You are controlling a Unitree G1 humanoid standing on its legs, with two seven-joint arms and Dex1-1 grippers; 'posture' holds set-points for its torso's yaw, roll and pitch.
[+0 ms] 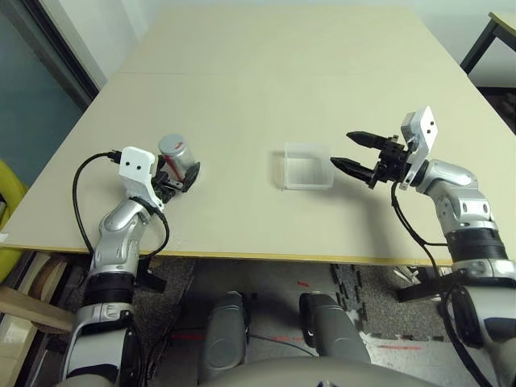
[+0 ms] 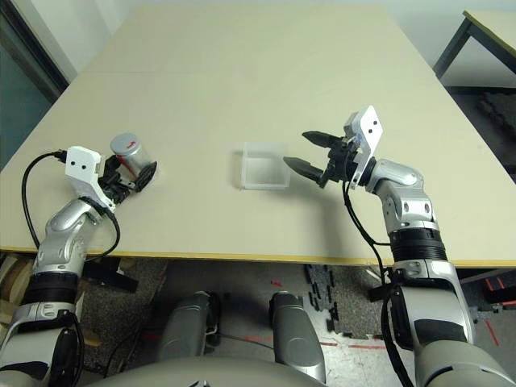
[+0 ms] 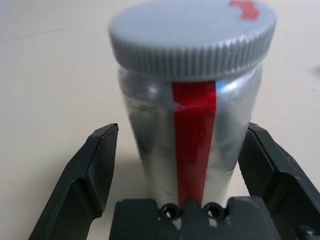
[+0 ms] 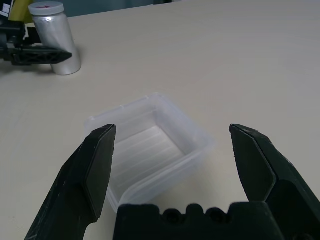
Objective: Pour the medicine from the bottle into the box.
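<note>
Standing capped and upright between the spread fingers of the left gripper (image 3: 180, 200), the bottle (image 1: 178, 156) remains ungrasped, while the empty box (image 4: 150, 145) waits before the right gripper (image 1: 359, 153), also wide apart.

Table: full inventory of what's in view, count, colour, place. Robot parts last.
bottle: one, silvery-white with a red stripe and grey cap, upright on the table's left side, between the left hand's open fingers.
box: one, clear plastic, near the table's middle, just left of the right hand; looks empty.
table: one, pale beige top.
second table: a corner with a dark leg, far right.
floor mats: dark, with red marks, under the table's near edge.
left hand: one, black fingers open around the bottle, not closed on it.
right hand: one, black fingers open, pointing at the box, holding nothing.
</note>
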